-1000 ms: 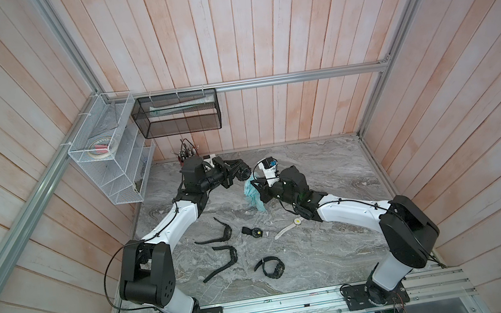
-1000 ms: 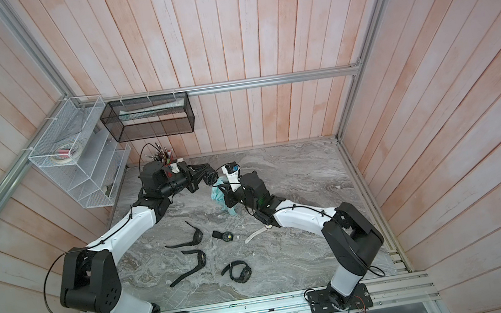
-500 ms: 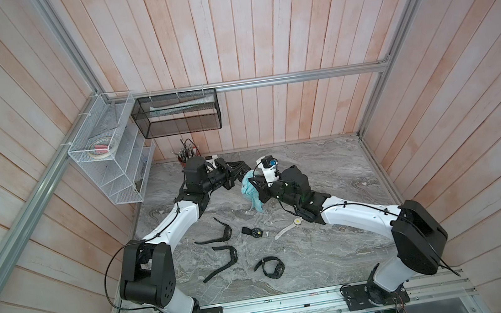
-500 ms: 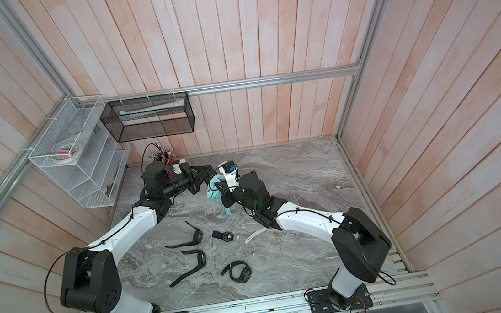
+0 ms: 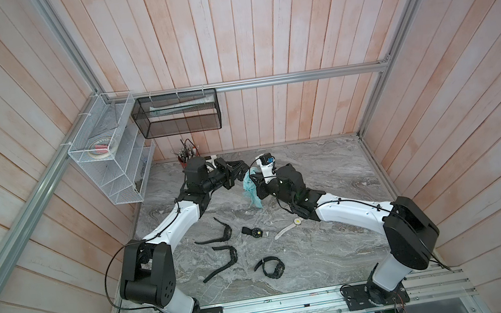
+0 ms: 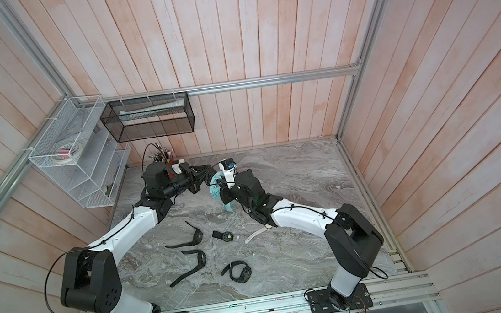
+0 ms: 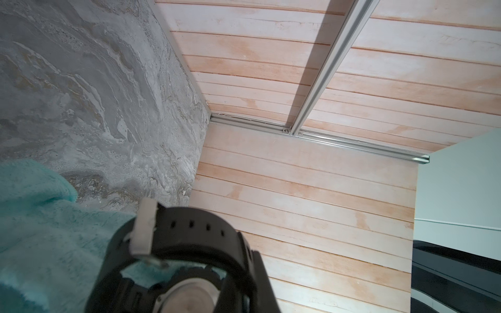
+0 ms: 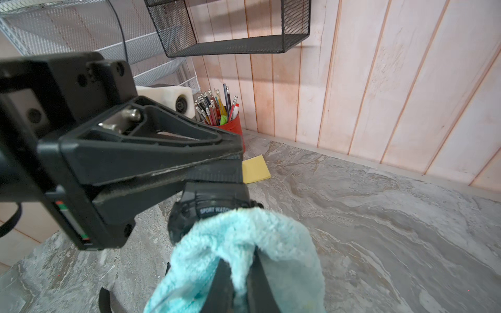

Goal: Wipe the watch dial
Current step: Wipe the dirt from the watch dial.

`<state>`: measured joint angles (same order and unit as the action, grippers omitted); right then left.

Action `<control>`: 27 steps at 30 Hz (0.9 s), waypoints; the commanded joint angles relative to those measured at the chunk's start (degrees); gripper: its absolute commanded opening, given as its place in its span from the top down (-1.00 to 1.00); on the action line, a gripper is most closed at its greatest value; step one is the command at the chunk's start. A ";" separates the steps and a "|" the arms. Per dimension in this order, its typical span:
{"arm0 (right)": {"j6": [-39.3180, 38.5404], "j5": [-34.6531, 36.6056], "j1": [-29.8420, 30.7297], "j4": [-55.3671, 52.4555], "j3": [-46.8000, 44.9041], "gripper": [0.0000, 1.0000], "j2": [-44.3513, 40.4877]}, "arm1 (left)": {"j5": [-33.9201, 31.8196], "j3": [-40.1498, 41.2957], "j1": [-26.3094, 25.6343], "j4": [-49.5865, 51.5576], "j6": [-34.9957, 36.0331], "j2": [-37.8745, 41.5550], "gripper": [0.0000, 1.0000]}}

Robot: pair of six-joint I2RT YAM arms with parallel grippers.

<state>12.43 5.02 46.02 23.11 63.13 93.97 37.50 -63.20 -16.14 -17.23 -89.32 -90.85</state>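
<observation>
My left gripper (image 5: 239, 172) is shut on the strap of a black sport watch (image 8: 208, 206) and holds it above the back of the table. The watch's case back and buckle (image 7: 189, 235) fill the near part of the left wrist view. My right gripper (image 8: 240, 268) is shut on a fluffy teal cloth (image 8: 244, 238). The cloth lies against the watch face and covers most of the dial. In both top views the cloth (image 6: 218, 187) hangs down between the two grippers. The left gripper's fingers (image 8: 162, 162) clamp the strap just above the watch.
Several other watches lie on the marble table (image 5: 337, 251): black ones (image 5: 220, 233) (image 5: 225, 259) (image 5: 272, 266) and a white one (image 5: 288, 228). A red pen cup (image 8: 230, 124) and a yellow pad (image 8: 254, 168) sit by the back wall. A black mesh shelf (image 5: 178, 114) and a white wire rack (image 5: 111, 156) hang on the walls.
The right arm's elbow swung outward and came back, shifting the cloth slightly against the watch. The left arm has held still. Both grips are unchanged.
</observation>
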 commanded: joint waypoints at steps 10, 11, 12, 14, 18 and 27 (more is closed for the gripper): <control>-0.92 -2.81 -1.45 5.82 3.18 1.00 0.42 | 3.99 1.18 -1.83 -1.26 -0.26 0.42 1.00; -1.50 -4.14 -0.95 5.53 3.67 1.00 0.89 | 3.99 0.92 -1.85 -1.34 -0.32 0.24 1.00; -1.90 -4.31 -0.50 5.30 3.91 1.00 1.11 | 3.97 0.87 -1.83 -1.31 -0.25 0.15 1.00; -1.95 -4.40 0.18 5.66 3.24 1.00 1.00 | 3.90 0.56 -1.75 -1.27 -0.18 0.07 1.00; -1.03 -0.94 -0.13 6.51 -0.19 1.00 -1.88 | 4.02 0.66 -0.76 -1.13 -0.11 0.38 1.00; 0.77 3.47 -3.82 2.85 -8.13 1.00 -9.69 | 4.48 0.27 1.02 -0.60 0.21 1.19 1.00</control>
<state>12.45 6.81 42.92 25.41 56.38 86.80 40.77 -62.76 -15.51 -17.37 -89.60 -90.85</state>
